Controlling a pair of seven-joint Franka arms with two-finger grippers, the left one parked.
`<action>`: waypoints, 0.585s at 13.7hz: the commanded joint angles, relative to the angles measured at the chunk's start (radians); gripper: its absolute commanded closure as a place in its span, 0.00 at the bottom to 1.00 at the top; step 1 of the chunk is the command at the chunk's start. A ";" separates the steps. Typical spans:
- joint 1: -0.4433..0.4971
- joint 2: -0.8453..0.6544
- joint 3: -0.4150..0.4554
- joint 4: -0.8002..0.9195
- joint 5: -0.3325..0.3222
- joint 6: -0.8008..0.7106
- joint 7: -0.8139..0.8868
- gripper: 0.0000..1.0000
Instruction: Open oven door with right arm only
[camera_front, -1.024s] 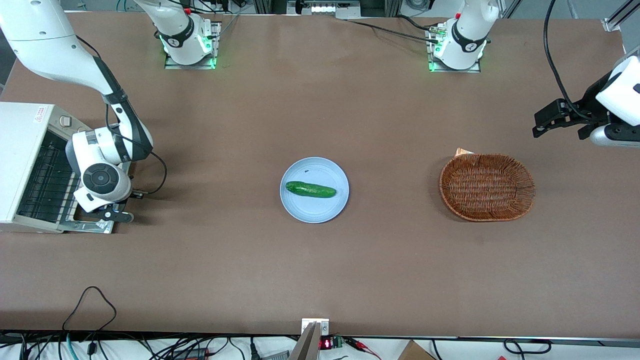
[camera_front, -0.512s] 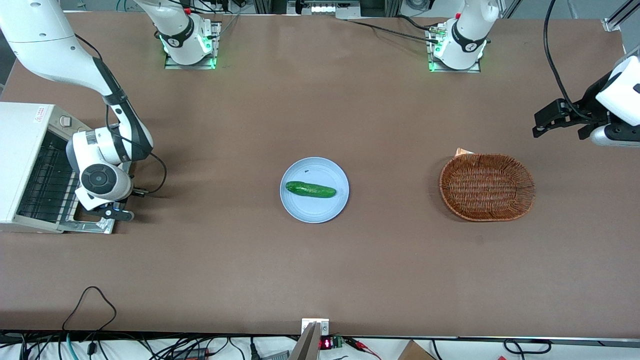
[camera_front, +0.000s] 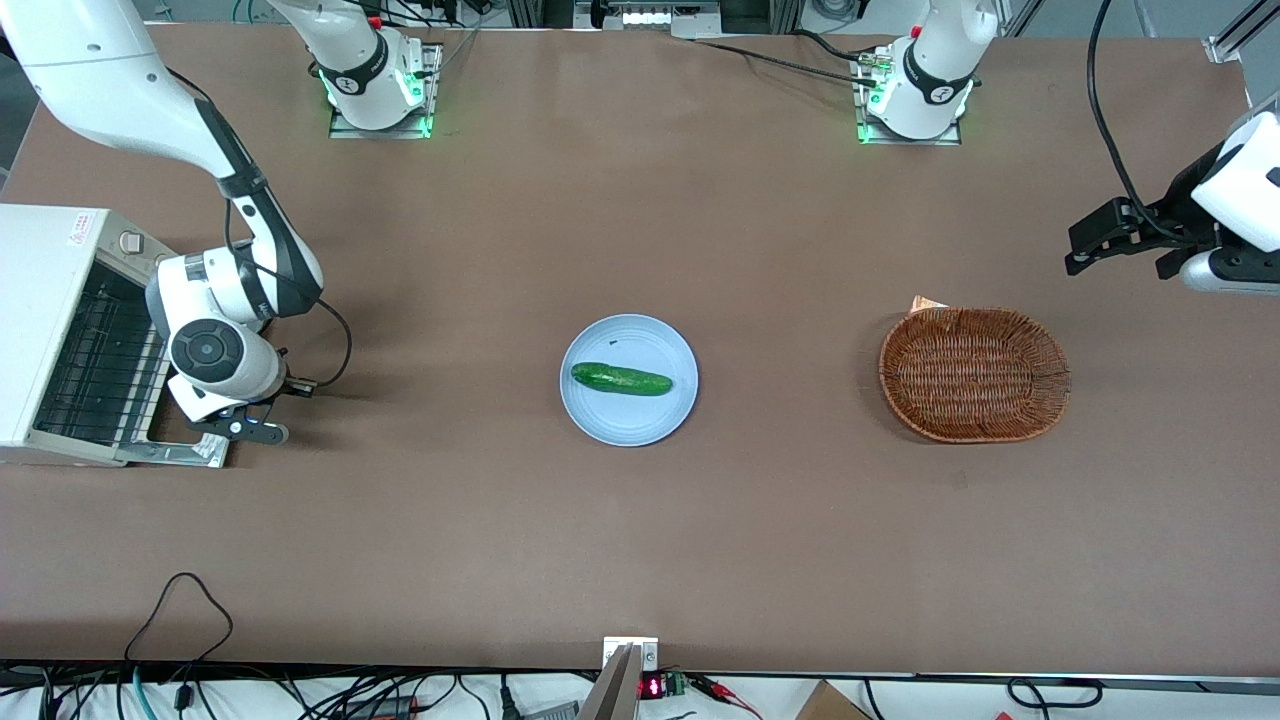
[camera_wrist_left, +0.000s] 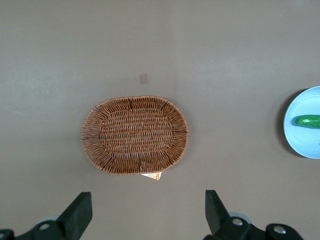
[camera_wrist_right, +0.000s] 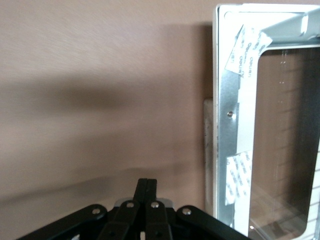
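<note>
Since a second ago the right arm has pulled its wrist away from the oven toward the middle of the worktop, and its hand now hangs just off the free edge of the oven door rather than over it. Seen from the wrist, the two black fingers are pressed together with nothing between them, hovering over bare brown surface beside the door's pale bar handle.

Nearest the front camera, the worktop carries only a looping black cable. Farther in, the door lies folded down flat, its shiny silver inner face up and its dark glass window showing in the wrist view, with strips of white tape on the frame. It is hinged to the oven, which sits at the working arm's end of the worktop with its wire rack exposed.

Toward the middle, a cucumber lies on a blue plate. A wicker basket sits toward the parked arm's end.
</note>
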 joint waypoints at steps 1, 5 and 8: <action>0.002 -0.104 0.026 -0.027 0.073 -0.057 -0.012 1.00; 0.008 -0.254 0.037 -0.021 0.308 -0.159 -0.175 0.99; 0.005 -0.360 0.037 -0.012 0.412 -0.226 -0.221 0.98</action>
